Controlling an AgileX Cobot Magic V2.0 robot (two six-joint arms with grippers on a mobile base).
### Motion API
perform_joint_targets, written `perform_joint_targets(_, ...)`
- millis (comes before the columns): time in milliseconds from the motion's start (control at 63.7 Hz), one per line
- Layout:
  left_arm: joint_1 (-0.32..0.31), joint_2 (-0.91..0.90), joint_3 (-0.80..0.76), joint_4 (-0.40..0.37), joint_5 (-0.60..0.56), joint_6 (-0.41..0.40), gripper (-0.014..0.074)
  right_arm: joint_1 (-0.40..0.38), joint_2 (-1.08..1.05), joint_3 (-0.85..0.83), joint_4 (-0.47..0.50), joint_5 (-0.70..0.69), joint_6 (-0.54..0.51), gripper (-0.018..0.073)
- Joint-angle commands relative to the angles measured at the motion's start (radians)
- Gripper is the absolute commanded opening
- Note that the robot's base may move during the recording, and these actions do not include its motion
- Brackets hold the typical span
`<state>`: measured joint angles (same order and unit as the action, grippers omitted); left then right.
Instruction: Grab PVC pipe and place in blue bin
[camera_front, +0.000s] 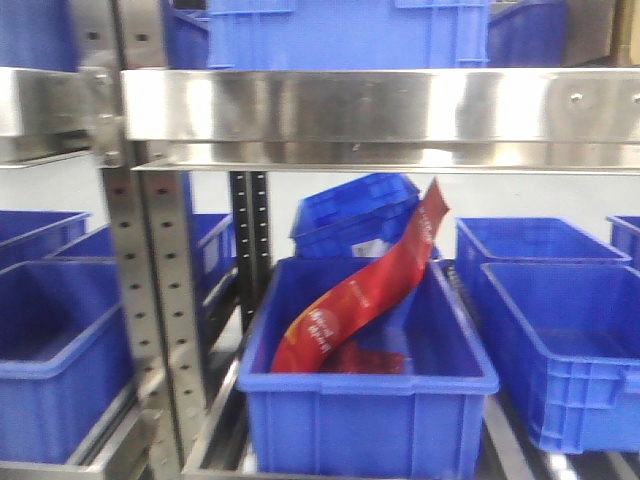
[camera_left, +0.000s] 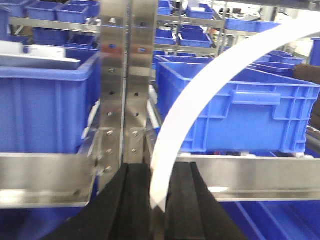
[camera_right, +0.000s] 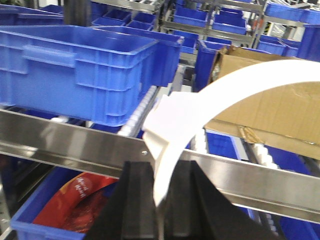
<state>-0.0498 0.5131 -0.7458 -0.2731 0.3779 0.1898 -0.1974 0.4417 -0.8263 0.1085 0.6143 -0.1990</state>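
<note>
In the left wrist view the PVC pipe (camera_left: 200, 100), a white curved strip, rises from between the black fingers and arcs to the upper right; my left gripper (camera_left: 160, 170) is shut on its lower end. The right wrist view shows a white curved strip (camera_right: 240, 85) with a flat tab, and my right gripper (camera_right: 162, 170) is shut on it. I cannot tell whether both hold the same piece. A blue bin (camera_front: 370, 380) stands in the middle of the lower shelf, and its wall (camera_right: 30, 222) lies below the right gripper. Neither gripper shows in the front view.
A red packet (camera_front: 370, 290) leans inside the middle bin. Steel shelf rails (camera_right: 60, 135) and an upright post (camera_left: 122, 75) stand close in front of both grippers. More blue bins (camera_left: 240, 110) fill the shelves. A cardboard box (camera_right: 270, 110) sits behind the strip on the right.
</note>
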Motion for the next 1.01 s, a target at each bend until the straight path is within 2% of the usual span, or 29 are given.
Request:
perform_joint_targets(0,-0.003,-0.006,-0.003,-0.005,-0.028,0.002,-0.0111,0.000,-0.006,0.001,-0.006,-0.025,-0.006,-0.0162)
perform_joint_targets(989,-0.003,-0.006,-0.003,-0.005,-0.028,0.002,-0.0111,0.000,-0.006,0.001,-0.006,-0.025,-0.006,-0.0162)
